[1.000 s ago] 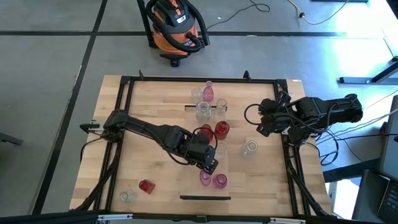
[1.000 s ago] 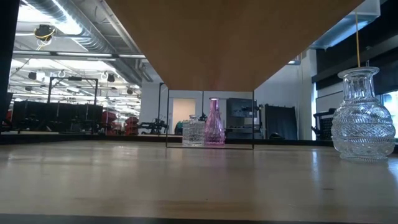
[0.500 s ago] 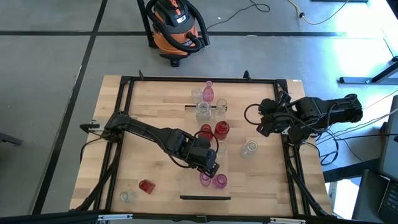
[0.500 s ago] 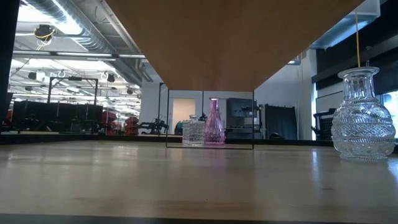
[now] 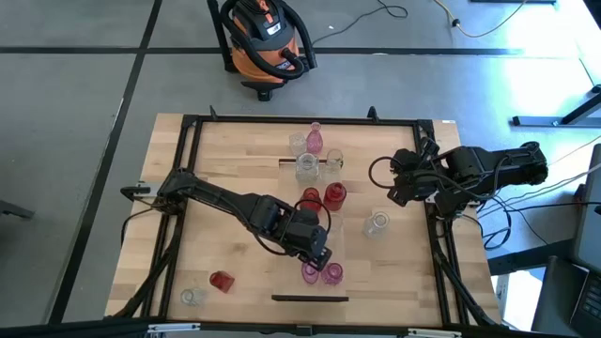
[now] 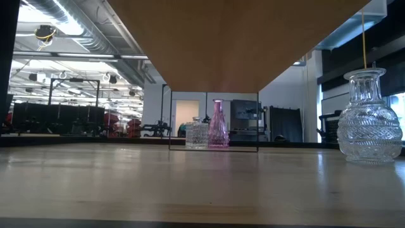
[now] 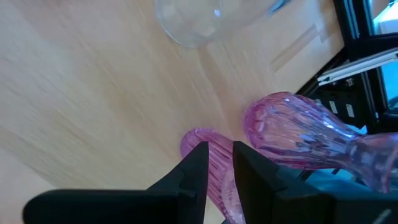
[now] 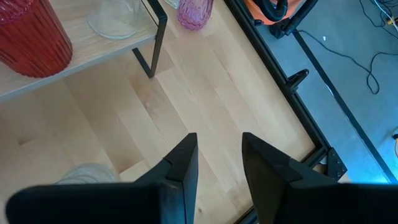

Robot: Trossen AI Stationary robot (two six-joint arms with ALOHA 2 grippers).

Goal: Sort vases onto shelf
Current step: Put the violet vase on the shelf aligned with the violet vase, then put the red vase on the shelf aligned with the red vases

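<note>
The shelf [image 5: 293, 282] is a raised light-wood plank running from the far to the near middle of the table. On it stand clear vases [image 5: 307, 168], red vases [image 5: 335, 195] and, at its near end, two pink vases [image 5: 331, 274]. My left gripper [image 5: 321, 255] reaches over that near end, shut on the left pink vase [image 7: 198, 138]. The other pink vase [image 7: 298, 134] stands right beside it. My right gripper [image 5: 396, 188] hangs open over the table by the shelf's far right side, holding nothing. My left gripper has ribbed pink glass [image 7: 219, 167] of the vase in the narrow gap between its two fingers. It comes slanting down from the table's left. The fingers [image 7: 198, 168] hide which part they are on and whether the vase is lifted.
On the tabletop stand a pink vase [image 5: 314, 138] and a clear one [image 5: 299, 143] at the far side. A clear vase [image 5: 377, 223] stands right of the shelf. A red vase [image 5: 221, 281] and a clear one [image 5: 192, 297] are at the near left.
</note>
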